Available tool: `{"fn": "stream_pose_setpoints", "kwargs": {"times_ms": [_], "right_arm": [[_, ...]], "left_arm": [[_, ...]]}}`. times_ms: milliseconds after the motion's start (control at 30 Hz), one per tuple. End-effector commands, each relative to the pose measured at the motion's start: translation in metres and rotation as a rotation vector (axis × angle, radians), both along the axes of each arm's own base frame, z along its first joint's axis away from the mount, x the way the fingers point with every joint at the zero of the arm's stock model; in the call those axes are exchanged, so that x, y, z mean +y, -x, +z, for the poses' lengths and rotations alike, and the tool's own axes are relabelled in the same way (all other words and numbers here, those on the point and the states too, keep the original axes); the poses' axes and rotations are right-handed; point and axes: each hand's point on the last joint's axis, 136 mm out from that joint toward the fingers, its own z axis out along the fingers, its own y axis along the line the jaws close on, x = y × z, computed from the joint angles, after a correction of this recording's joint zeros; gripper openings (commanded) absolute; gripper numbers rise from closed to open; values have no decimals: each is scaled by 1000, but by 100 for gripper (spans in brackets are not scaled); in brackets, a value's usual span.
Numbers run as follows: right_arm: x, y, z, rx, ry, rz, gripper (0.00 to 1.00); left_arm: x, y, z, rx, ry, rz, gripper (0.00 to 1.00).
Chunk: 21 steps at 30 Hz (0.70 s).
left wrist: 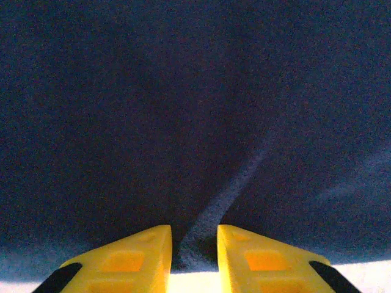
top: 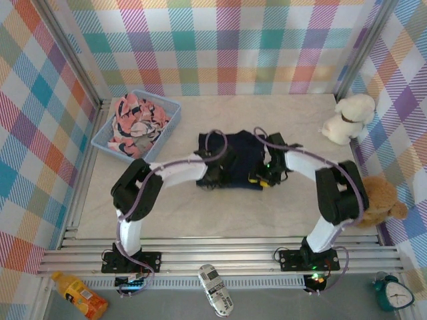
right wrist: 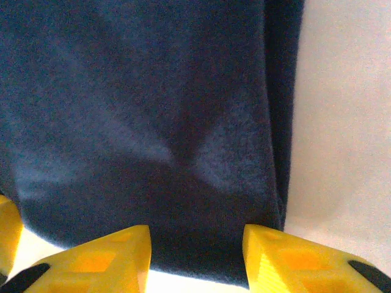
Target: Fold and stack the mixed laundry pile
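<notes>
The dark navy T-shirt (top: 241, 155) lies partly folded in the middle of the table. At its near left edge my left gripper (top: 215, 175) is part open over it, and in the left wrist view a raised ridge of navy cloth (left wrist: 232, 183) runs up from between the yellow fingers of the left gripper (left wrist: 194, 247). My right gripper (top: 261, 177) is at the near right edge; in the right wrist view the right gripper (right wrist: 197, 247) is part open over the T-shirt (right wrist: 153, 110). The pink printed garment (top: 137, 123) lies bunched in the basket.
The light blue basket (top: 175, 107) stands at the back left. A white plush dog (top: 347, 119) sits at the back right and a brown plush toy (top: 381, 200) by the right wall. Bare tabletop (top: 220, 213) lies in front of the shirt.
</notes>
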Motion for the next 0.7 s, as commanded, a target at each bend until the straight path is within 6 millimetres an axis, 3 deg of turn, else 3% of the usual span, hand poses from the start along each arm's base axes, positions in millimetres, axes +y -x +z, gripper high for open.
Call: {"fn": "stream_pose_setpoints", "kwargs": {"times_ms": [0, 100, 167, 233, 333, 467, 533, 667], "right_arm": [[-6, 53, 3, 72, -10, -9, 46], [-7, 78, 22, 68, -63, -4, 49], [-9, 82, 41, 31, -79, 2, 54], [-10, 77, 63, -32, -82, 19, 58], [-7, 59, 89, -98, -81, 53, 63], [-3, 24, 95, -136, -31, 74, 63], [-1, 1, 90, -167, 0, 83, 63], [-2, -34, 69, -165, 46, 87, 59]], "left_arm": [[11, 59, 7, 52, -26, 65, 26], [6, 86, 24, 53, 5, 78, 31], [10, 79, 42, 19, 3, 109, 43], [15, 58, 66, -47, 2, 133, 59], [18, 18, 93, -96, 62, 142, 59], [46, -30, 112, -178, 31, 148, 58], [64, -48, 113, -222, -8, 157, 58], [87, -60, 89, -205, -41, 165, 66]]}}
